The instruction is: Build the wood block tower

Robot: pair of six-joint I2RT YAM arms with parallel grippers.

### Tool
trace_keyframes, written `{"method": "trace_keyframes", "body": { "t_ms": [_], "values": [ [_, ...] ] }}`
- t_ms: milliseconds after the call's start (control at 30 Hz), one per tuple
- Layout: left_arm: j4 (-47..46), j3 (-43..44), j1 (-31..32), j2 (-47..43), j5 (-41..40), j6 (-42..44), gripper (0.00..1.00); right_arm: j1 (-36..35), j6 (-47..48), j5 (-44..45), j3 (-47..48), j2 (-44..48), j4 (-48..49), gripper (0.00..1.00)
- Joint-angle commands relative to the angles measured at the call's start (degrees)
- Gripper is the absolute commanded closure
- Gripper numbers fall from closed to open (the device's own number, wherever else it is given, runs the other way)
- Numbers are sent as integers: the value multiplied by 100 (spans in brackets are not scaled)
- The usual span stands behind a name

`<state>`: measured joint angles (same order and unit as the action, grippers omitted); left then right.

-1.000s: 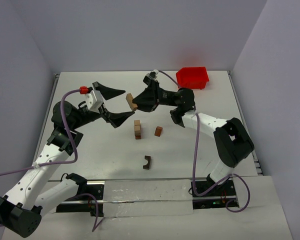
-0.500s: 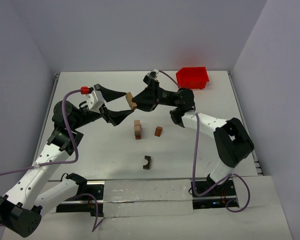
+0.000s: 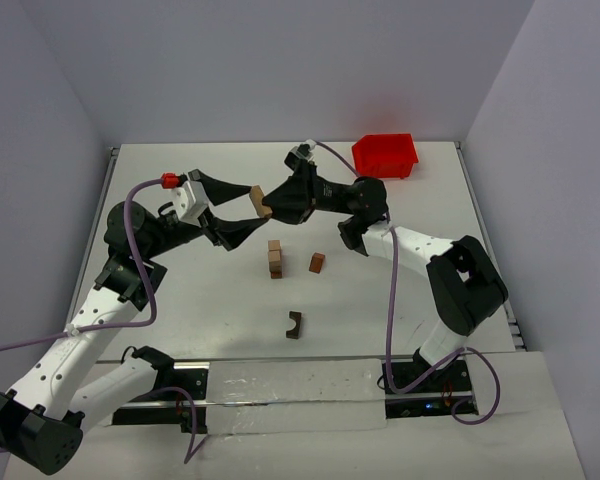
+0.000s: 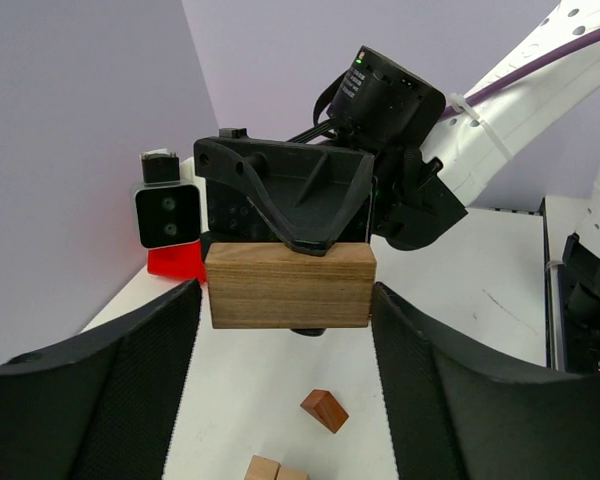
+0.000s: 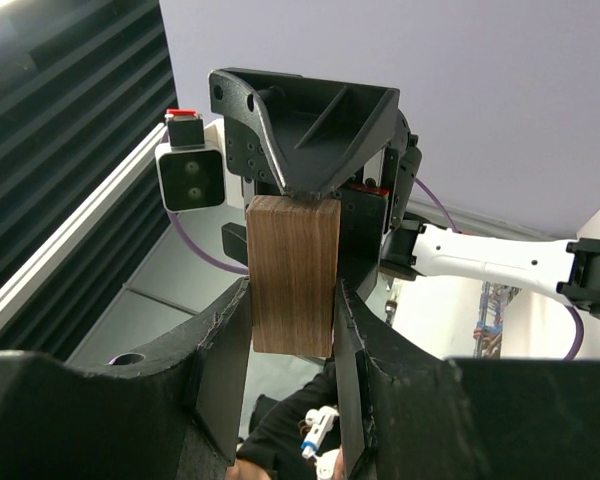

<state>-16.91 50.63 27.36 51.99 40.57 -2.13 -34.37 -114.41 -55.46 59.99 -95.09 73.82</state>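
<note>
Held wood block: rectangular bar, striped tan-brown grain, square edges; in air between both grippers, near tower. Grip by right gripper: narrow gap, smooth black fingers clamped on long faces. Grip by left gripper: partly closed, cross-hatched pads against both short ends. Short tower, tan over brown. Reddish cube and arch-notched block lie apart on matte white table. Red plastic bin at far right corner. Plain pale lilac walls.
</note>
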Motion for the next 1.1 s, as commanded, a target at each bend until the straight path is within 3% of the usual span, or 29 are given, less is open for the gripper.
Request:
{"method": "trace_keyframes", "body": {
  "t_ms": [0, 200, 267, 400, 433, 567, 600, 733, 867, 933, 1067],
  "values": [
    [-58, 125, 33, -4, -88, 117, 30, -58, -840, 90, 127, 34, 2728, 100],
    [115, 191, 33, 18, -258, 344, 48, -75, -846, 74, 110, 57, 2701, 100],
    [204, 221, 33, 22, -301, 363, 54, -78, -824, 17, 102, 69, 2589, 91],
    [560, 357, 33, 11, -103, 465, 65, -50, -624, -319, 176, 64, 2055, 11],
    [732, 407, 32, -6, -34, 529, 67, -27, -537, -404, 212, 89, 1802, 3],
    [2291, 850, 24, -30, 257, 1201, 69, 333, 53, -834, 312, 122, 1344, 0],
    [2324, 862, 24, -12, 237, 1343, 70, 344, 150, -840, 320, 113, 1262, 0],
    [4228, 1598, -85, 203, 203, 2307, 72, 1079, 587, -1358, 378, 46, 974, 0],
    [5798, 2435, -229, 942, 123, 3660, 75, 1843, 998, -2257, 705, -237, 768, 0],
    [6413, 2733, -261, 1457, -38, 4080, 83, 2162, 1163, -2347, 531, -278, 626, 0],
    [7428, 3909, -371, 2673, 82, 4747, 89, 3092, 2612, -2312, 49, 33, -1617, 0]
  ]
}}
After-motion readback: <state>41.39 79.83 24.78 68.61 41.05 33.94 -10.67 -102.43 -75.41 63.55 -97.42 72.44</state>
